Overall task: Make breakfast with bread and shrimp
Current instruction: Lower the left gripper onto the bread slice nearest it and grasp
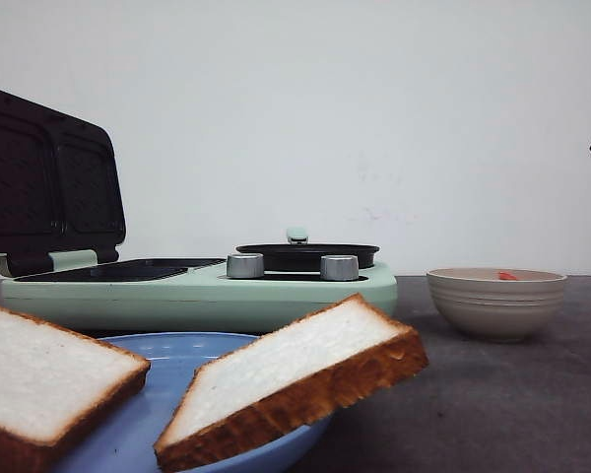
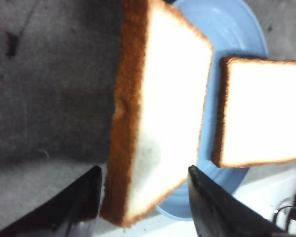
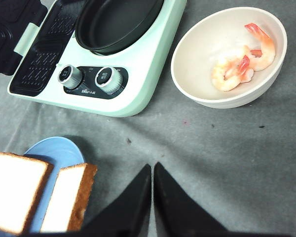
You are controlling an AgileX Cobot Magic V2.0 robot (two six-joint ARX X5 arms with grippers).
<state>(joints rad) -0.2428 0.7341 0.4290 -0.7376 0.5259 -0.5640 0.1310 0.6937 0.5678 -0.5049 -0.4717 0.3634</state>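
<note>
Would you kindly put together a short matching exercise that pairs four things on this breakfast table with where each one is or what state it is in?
Things:
1. shrimp
2. bread slices
3. sandwich-maker lid
4. right gripper

Places or states:
A. on the blue plate
B. raised open
C. in the beige bowl
D. fingers together above the bare cloth

Pairs: 1-C, 2-A, 3-B, 4-D
</note>
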